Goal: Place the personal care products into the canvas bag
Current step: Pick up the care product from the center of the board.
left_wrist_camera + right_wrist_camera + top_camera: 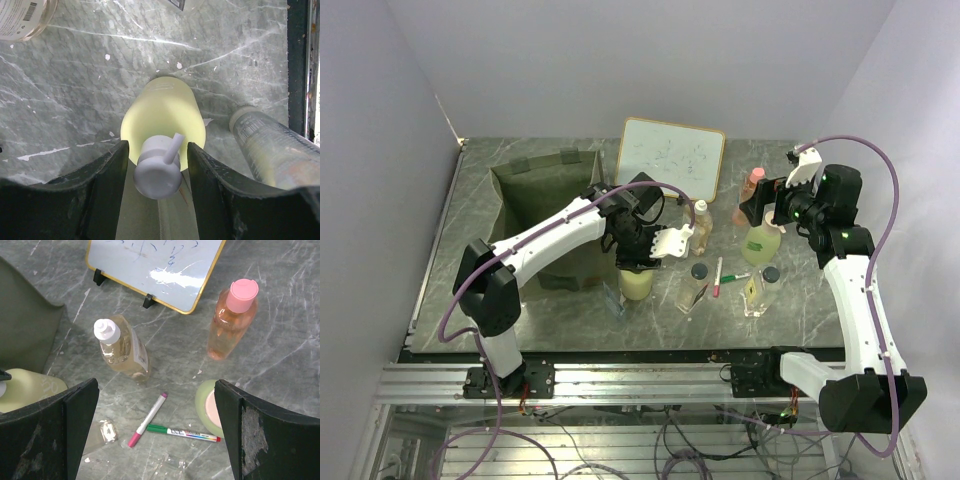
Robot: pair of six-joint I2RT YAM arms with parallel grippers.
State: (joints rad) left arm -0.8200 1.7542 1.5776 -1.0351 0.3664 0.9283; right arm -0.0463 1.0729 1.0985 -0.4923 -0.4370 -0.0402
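A yellow-green bottle (162, 115) with a white pump cap (157, 172) stands upright just in front of the olive canvas bag (535, 200). My left gripper (158, 147) is open, a finger on each side of the cap with a gap on both sides. My right gripper (157, 430) is wide open and holds nothing, hovering over the green bottle with a peach pump (210, 407). Other bottles on the table are an amber one (122, 347), an orange one with a pink cap (232, 320) and two clear dark-capped ones (695, 285) (760, 288).
A wood-framed whiteboard (672, 155) leans at the back. A pink-capped marker (148, 420) and a green marker (182, 432) lie crossed between the bottles. A clear tube stands on its cap close to the yellow-green bottle. The table's front rail (620, 380) runs below.
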